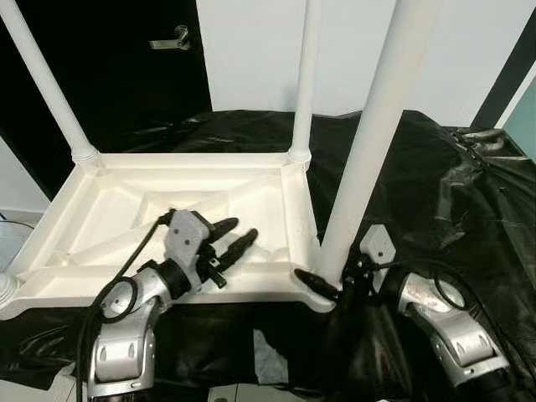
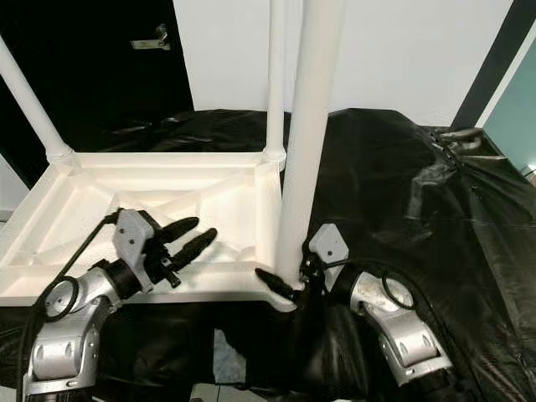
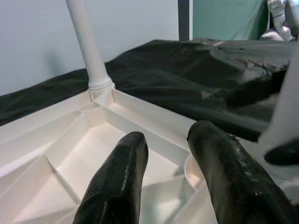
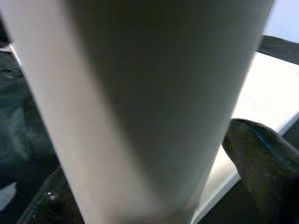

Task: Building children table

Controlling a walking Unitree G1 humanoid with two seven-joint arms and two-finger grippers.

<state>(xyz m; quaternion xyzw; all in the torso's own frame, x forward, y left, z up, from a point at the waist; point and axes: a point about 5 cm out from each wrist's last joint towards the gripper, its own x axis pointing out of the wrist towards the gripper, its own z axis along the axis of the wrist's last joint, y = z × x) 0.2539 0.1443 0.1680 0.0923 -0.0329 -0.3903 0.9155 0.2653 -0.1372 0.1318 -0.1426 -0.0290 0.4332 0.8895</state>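
The white table top (image 1: pixel 180 213) lies upside down on a black sheet (image 1: pixel 419 167), with 4 legs standing up. The right gripper (image 1: pixel 328 280) is clenched around the near leg (image 1: pixel 368 142) at its base. The left gripper (image 1: pixel 230 239) hovers over the underside, fingers (image 3: pixel 117 186) parted, holding nothing. The left wrist view shows the far leg (image 3: pixel 88 51) seated in its corner socket.

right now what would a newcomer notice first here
An upside-down white table top lies on black sheeting, legs pointing up. The right gripper clasps the near right leg at its base, while the left gripper hovers open over the underside.
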